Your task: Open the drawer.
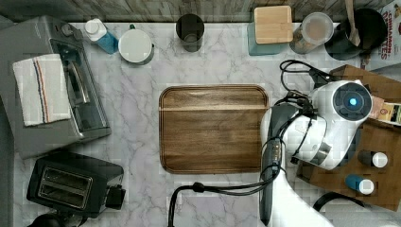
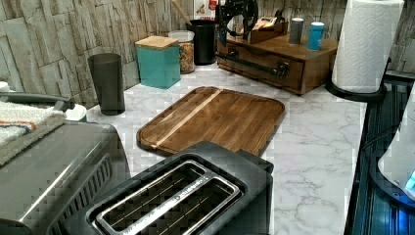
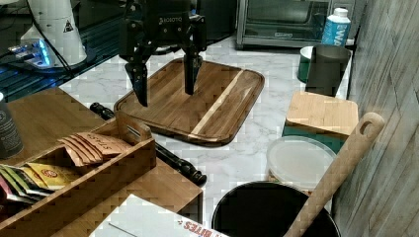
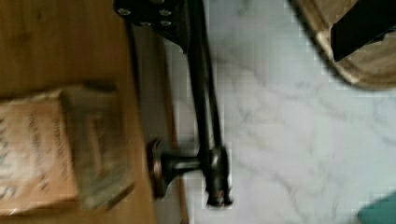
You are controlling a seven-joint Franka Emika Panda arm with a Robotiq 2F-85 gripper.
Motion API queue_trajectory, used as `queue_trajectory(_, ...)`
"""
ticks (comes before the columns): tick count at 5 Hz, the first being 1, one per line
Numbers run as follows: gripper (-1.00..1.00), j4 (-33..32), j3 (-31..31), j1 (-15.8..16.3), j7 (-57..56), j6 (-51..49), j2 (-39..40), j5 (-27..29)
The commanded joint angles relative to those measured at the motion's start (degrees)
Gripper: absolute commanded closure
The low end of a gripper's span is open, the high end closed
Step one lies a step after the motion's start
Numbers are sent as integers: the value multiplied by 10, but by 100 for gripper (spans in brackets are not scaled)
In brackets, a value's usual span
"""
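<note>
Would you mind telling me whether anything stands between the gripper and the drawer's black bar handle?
Nothing visible does. The gripper hangs open above the handle of the drawer, with only open air between them; the wooden tray lies beside, not beneath.

Drawer front mostly hidden in the right view behind the tea-bag box; wrist view blurred, bar handle cut off at edge.
</note>
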Motion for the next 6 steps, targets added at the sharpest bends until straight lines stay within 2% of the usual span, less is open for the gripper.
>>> queue_trajectory(1,-100,11,0,51,47,-3,13,-80)
queue_trajectory(2,-100,31,-20,54,56,-33,27,-131)
queue_trajectory(3,-100,30,-28,35,18,-17,35,-123)
queue_trajectory(6,-100,-15,-61,31,89,49,35,-122)
